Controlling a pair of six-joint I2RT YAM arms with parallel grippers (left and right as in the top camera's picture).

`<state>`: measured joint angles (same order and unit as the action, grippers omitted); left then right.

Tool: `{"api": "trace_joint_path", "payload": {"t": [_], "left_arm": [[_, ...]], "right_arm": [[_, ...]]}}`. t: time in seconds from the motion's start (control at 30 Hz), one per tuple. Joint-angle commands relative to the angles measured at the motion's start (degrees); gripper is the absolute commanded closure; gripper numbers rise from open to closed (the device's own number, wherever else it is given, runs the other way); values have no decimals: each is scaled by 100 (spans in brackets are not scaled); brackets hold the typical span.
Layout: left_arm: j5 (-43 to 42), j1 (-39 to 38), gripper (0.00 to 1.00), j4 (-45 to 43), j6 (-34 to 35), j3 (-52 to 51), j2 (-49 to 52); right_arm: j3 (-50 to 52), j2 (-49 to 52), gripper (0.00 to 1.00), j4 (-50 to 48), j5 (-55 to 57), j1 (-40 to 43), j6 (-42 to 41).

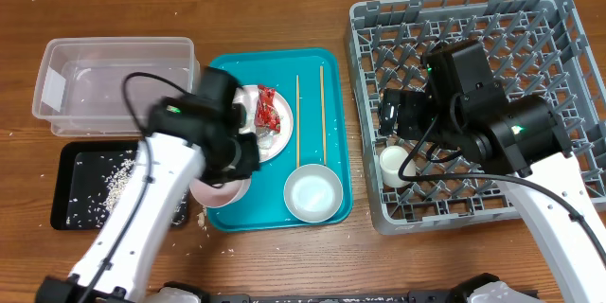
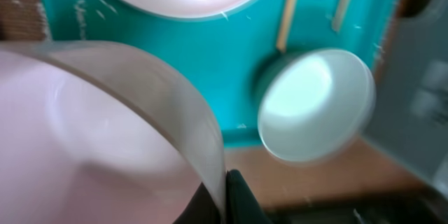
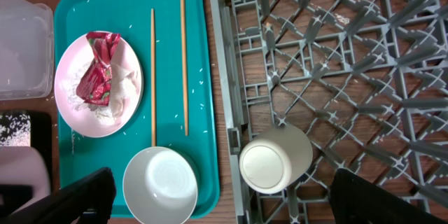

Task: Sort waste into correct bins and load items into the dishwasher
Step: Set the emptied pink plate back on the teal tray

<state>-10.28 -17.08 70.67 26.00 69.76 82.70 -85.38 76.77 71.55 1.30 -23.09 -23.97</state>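
In the overhead view, the pale pink bowl is found at the near left corner of the teal tray, under the left gripper; it is judged to be held there for setting down on the tray. The right gripper is poised over the rack's left side, just beyond the small white cup, which is lodged in the near left corner. At far left the clear tub and, nearer, the black tray with scattered rice are set side by side. In the left wrist view, the bowl's rim is seen clamped between the dark fingers, one inside and one outside, so that the bowl can be carried by its wall; its surface is smooth, glossy and, as far as the blur allows, empty. The white bowl is placed on the tray beside the near ends of the two wooden chopsticks. In the right wrist view, the fingers are spread wide with nothing between them, and the cup is shown standing among the pegs. The red wrapper and white napkin are left on the round plate, so the waste is judged not yet fully sorted.
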Motion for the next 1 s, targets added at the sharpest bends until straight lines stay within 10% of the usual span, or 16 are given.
{"api": "trace_joint_path", "payload": {"t": [0.0,0.23,0.57,0.97], "left_arm": [[1519,-811,92,-422,1565,-595,129],[1386,-1231,81,-1060,1812,-901,566],[1248,-1075,22,-1274,1239,173,601],[2232,-745,19,-2459,72,422,1703]], "right_arm": [[-83,-46,0,-24,-13,-13,2],[-83,-46,0,-35,-11,-13,2],[-83,-46,0,-31,-11,-13,2],[-83,-13,0,-31,-13,-13,0]]}}
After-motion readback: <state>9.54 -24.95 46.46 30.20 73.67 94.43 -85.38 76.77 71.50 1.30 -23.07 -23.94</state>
